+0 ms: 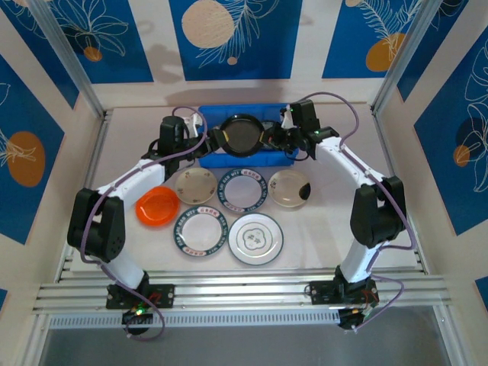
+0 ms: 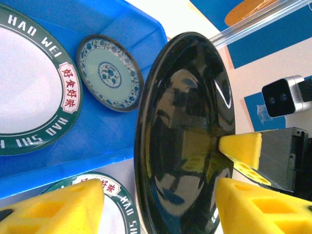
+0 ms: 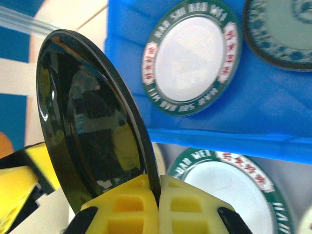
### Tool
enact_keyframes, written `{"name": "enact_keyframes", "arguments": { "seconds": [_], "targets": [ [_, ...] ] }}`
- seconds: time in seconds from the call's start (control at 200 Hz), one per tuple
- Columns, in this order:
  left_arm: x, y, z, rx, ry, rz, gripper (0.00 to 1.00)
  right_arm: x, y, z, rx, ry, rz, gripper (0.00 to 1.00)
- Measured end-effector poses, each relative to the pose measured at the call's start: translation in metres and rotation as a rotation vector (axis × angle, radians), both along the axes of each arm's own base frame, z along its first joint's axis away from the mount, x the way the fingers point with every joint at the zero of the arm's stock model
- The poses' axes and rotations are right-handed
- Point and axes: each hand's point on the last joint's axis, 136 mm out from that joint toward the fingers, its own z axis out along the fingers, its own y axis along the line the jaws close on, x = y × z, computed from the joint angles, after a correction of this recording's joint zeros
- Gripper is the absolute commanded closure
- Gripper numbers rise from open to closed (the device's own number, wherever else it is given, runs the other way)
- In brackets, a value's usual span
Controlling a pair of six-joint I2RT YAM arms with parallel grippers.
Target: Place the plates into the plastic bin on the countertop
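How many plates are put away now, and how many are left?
Two plates lie in the blue bin: a green-rimmed plate and a teal plate. The right gripper pinches the black plate above it. Six wait on the countertop, including the orange plate.

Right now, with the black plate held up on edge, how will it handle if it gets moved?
The black plate looks glossy, showing clear reflections, so it is probably slippery. The right fingers pinch only its rim, so it may pivot. It looks rigid, possibly chipping if dropped.
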Motion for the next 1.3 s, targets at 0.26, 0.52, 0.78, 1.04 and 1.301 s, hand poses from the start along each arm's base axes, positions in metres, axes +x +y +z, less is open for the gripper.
{"name": "enact_keyframes", "arguments": {
  "seconds": [0.26, 0.52, 0.78, 1.04, 1.301],
  "targets": [
    [0.003, -0.003, -0.002, -0.006, 0.007, -0.011, 0.92, -0.004, 0.014, 0.011, 0.066, -0.021, 0.059, 1.0],
    [0.013, -0.013, 0.001, -0.012, 0.033, -0.021, 1.0, 0.0, 0.003, 0.004, 0.027, -0.021, 0.035, 0.58],
    [0.041, -0.028, 0.001, 0.042, 0.028, -0.024, 1.0, 0.013, -0.05, 0.003, -0.037, -0.004, -0.103, 0.41],
    [0.09, -0.065, -0.02, 0.05, 0.051, -0.042, 1.0, 0.011, -0.13, 0.054, -0.033, -0.114, -0.308, 0.41],
    [0.118, -0.117, -0.074, 0.04, 0.141, -0.084, 1.0, 0.003, -0.132, 0.04, -0.039, -0.07, -0.315, 0.42]
  ]
}}
